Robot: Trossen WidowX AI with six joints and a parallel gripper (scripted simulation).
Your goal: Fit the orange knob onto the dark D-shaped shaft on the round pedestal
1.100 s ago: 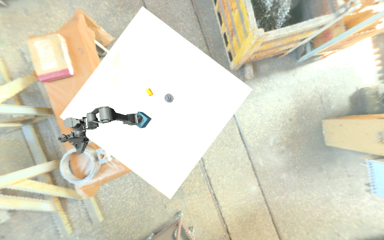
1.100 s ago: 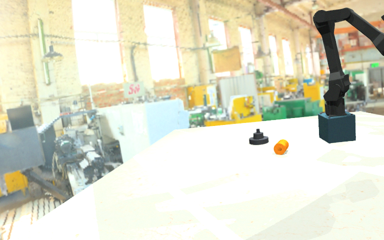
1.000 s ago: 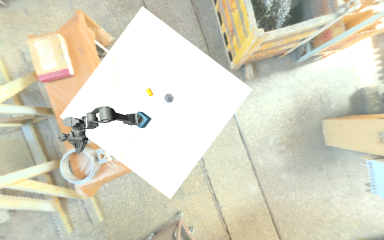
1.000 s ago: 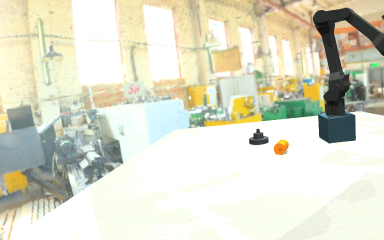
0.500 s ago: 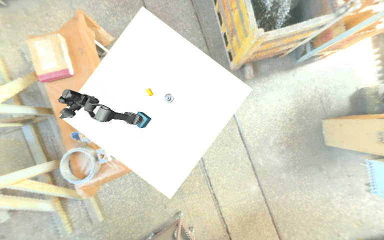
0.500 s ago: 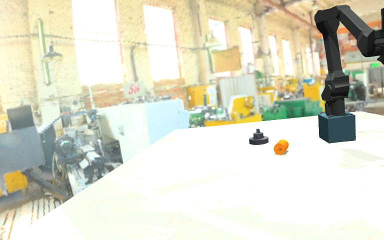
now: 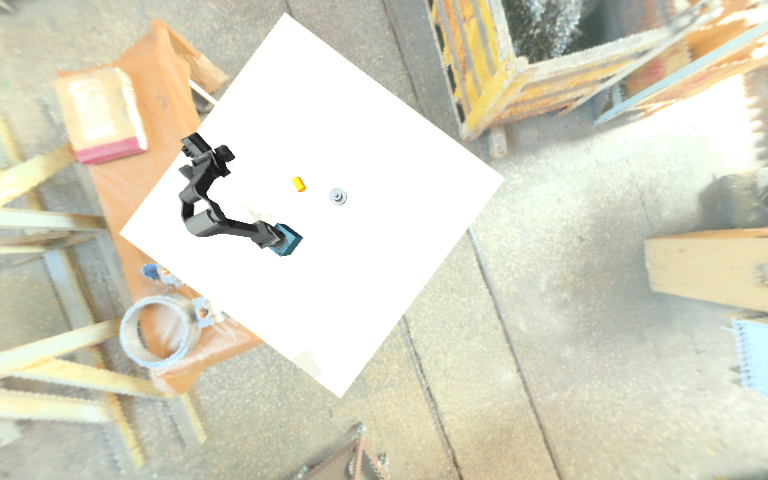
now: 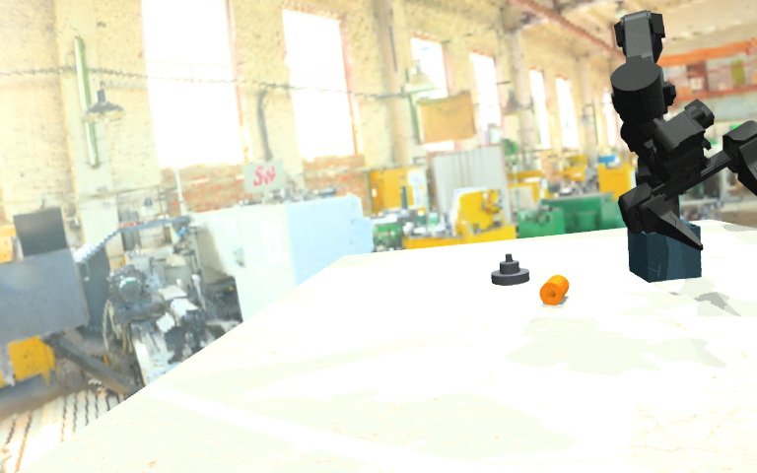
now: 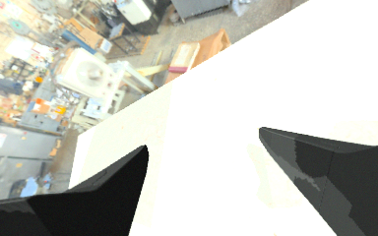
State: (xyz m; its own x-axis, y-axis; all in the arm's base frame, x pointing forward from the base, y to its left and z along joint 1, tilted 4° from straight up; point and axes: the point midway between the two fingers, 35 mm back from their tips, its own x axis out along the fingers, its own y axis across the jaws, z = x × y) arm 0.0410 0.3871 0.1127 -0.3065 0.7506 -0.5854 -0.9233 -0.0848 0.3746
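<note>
The orange knob [image 7: 299,184] [image 8: 554,290] lies on its side on the white table, with one end and its hole facing the exterior camera. The round grey pedestal [image 7: 332,201] [image 8: 510,277] stands a short way from the knob, with the dark shaft [image 8: 508,258] upright on top. The shaft's flat side cannot be made out. My gripper [image 8: 728,222] [image 9: 203,141] is open and empty, its fingers wide apart. It is above the table on the arm's side, well away from the knob and pedestal. Neither of them shows in the wrist view.
The arm's blue base block [image 7: 291,243] [image 8: 663,256] stands on the white table [image 7: 362,294] [image 8: 334,345]. The arm bends back over the table near its edge. The table's far edge crosses the wrist view, with workshop clutter beyond it.
</note>
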